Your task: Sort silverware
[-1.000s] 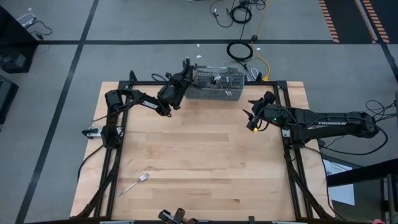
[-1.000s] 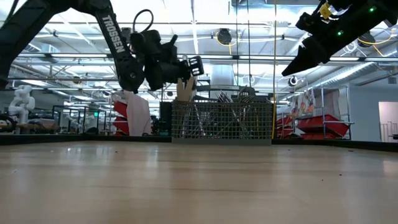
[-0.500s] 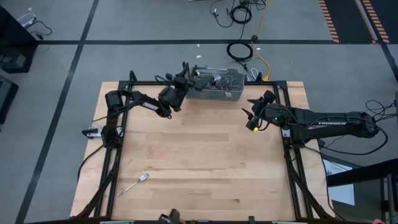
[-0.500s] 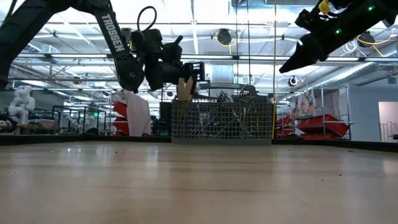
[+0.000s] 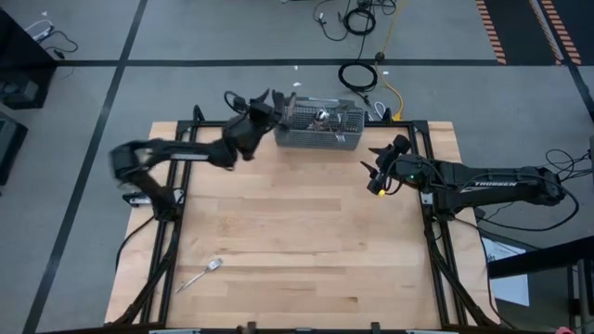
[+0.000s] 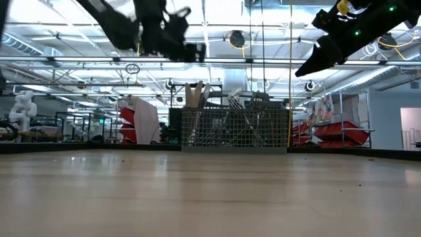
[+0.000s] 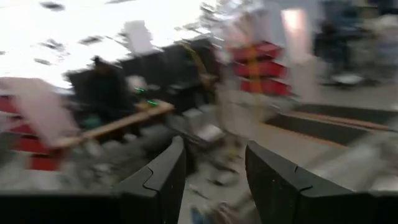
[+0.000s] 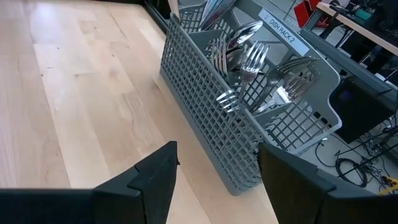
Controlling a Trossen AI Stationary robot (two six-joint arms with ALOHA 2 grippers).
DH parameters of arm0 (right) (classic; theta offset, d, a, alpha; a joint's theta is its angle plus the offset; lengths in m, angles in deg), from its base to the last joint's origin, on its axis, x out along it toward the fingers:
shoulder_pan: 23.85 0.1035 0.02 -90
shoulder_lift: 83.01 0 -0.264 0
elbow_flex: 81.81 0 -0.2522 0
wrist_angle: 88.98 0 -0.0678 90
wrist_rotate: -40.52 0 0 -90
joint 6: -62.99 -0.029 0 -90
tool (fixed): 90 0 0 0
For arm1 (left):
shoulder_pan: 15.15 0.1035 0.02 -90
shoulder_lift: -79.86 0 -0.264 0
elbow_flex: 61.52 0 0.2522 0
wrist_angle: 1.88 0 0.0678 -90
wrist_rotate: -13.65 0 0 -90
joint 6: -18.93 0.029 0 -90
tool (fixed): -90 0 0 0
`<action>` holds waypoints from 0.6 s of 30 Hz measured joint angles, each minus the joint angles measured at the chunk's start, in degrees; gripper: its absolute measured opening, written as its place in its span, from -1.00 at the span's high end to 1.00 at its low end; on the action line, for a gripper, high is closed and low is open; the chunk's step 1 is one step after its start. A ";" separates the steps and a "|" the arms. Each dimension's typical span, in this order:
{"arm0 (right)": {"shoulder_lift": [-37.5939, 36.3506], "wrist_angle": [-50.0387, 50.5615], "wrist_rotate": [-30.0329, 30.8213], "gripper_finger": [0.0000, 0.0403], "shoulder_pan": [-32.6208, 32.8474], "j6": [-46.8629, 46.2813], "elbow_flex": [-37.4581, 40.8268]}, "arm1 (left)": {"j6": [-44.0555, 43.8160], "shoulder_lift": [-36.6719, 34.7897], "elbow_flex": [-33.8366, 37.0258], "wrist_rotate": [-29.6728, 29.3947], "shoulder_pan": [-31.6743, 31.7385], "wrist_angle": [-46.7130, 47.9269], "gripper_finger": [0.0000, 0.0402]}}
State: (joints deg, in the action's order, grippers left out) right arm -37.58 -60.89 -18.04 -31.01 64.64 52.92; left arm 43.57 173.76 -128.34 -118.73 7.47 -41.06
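The grey wire-mesh basket (image 5: 320,127) stands at the table's far edge. Silverware (image 8: 249,59) stands upright in its compartments, fork tines and spoon bowls up. A lone fork (image 5: 200,276) lies flat on the wood near the front left. My left gripper (image 5: 264,102) hovers high above the basket's left end, blurred, and shows near the top of the low view (image 6: 191,49). In its own view the left gripper (image 7: 214,180) is open and empty. My right gripper (image 8: 214,180) (image 5: 376,176) is open and empty, raised to the right of the basket.
Black frame rails run along the table's left side (image 5: 176,213), its right side (image 5: 432,232) and behind the basket. Bare wood (image 5: 297,223) spreads between the arms. Cables (image 5: 360,76) lie on the floor beyond the far edge.
My left gripper has risen quickly from the basket's left end to well above its rim, rolling at the wrist as the elbow swung out to the left. The basket and the fork on the table have stayed where they were.
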 joint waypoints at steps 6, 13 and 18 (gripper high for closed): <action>0.00 -1.93 -0.02 -0.05 0.00 0.57 0.00 | -17.19 -22.11 -0.03 12.33 -2.87 42.12 0.16; 0.00 -4.67 -0.07 -0.05 0.00 0.61 0.00 | -39.09 -43.93 -0.11 19.67 -12.89 84.18 0.16; 0.00 -7.60 0.00 -0.05 0.00 0.52 0.00 | -57.70 -48.02 -0.09 19.02 -26.87 102.02 0.16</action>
State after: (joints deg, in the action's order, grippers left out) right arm -37.58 -68.49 -18.04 -31.01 65.17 52.92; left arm -14.13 125.74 -128.42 -99.71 -19.40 60.96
